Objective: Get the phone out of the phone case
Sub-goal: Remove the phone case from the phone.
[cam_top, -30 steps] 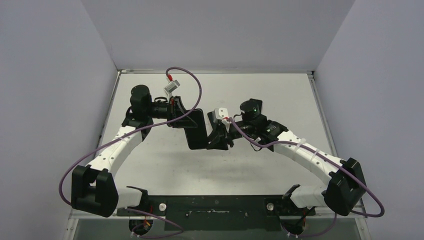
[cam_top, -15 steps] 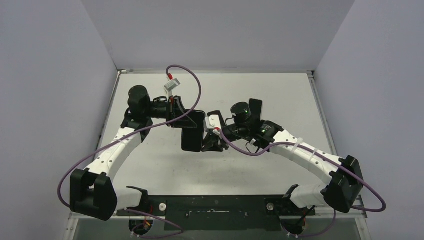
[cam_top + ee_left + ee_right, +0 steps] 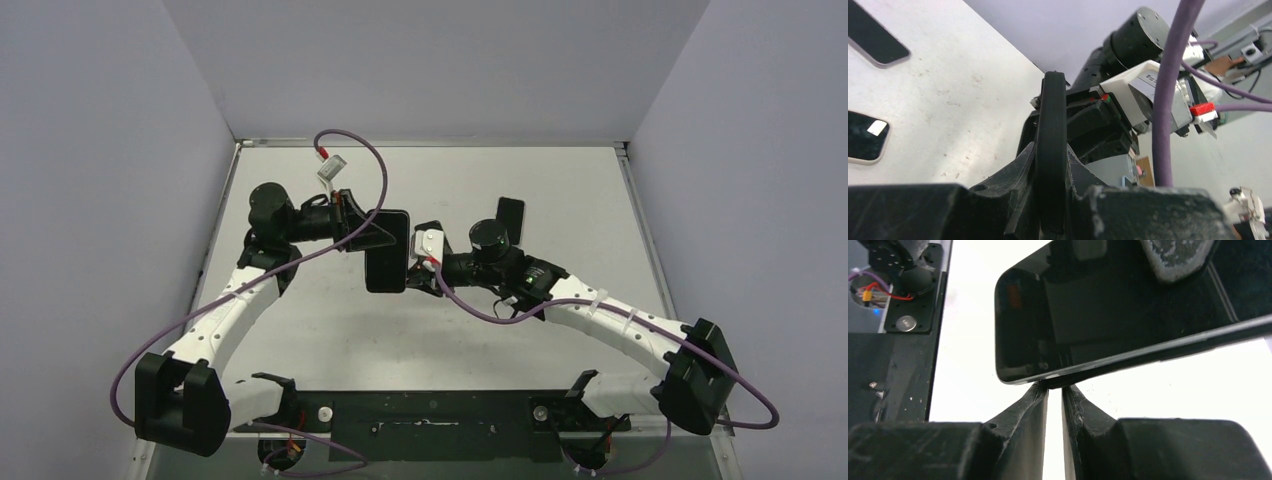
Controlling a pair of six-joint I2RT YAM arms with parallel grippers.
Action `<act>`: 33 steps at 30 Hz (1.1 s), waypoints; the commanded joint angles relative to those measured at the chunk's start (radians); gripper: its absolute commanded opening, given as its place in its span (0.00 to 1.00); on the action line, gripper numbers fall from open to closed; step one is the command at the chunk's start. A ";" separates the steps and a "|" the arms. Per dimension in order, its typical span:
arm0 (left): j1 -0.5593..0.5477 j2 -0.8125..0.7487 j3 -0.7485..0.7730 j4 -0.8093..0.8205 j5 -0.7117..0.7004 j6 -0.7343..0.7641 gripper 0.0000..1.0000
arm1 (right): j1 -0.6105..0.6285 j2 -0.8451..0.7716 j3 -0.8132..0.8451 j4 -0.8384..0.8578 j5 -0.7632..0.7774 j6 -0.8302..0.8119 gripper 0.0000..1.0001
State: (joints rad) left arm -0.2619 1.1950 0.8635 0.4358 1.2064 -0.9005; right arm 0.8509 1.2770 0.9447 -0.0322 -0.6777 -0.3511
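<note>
The black phone in its black case (image 3: 386, 251) is held in the air over the table's middle. My left gripper (image 3: 372, 236) is shut on it from the left. In the left wrist view the case (image 3: 1050, 125) stands edge-on between the fingers (image 3: 1020, 172). My right gripper (image 3: 413, 272) meets its right edge. In the right wrist view the glossy screen (image 3: 1098, 310) faces the camera, and the right gripper (image 3: 1054, 386) is nearly closed, its tips pinching the case's lower edge (image 3: 1055, 382).
A second dark phone (image 3: 510, 214) lies flat on the table behind the right arm. The left wrist view shows two phones lying on the table (image 3: 875, 32) (image 3: 865, 137). Purple cables (image 3: 380, 175) loop over both arms. Walls stand on three sides.
Both arms shifted only a little with the phone between them. The phone turned more upright in the top view. The right gripper stayed on its right edge.
</note>
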 commanded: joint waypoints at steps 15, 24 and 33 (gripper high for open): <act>0.003 -0.046 -0.192 0.307 -0.532 -0.257 0.00 | -0.180 -0.246 -0.152 0.215 0.234 0.734 0.56; -0.014 -0.041 -0.250 0.414 -0.642 -0.371 0.00 | -0.210 -0.167 -0.116 0.206 0.148 1.086 0.66; -0.042 -0.035 -0.260 0.421 -0.695 -0.395 0.00 | -0.225 -0.104 -0.145 0.314 0.073 1.309 0.56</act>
State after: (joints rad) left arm -0.2909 1.1767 0.5884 0.7425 0.5583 -1.2678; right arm 0.6289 1.1908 0.8001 0.1574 -0.5632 0.8265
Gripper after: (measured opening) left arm 0.147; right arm 0.579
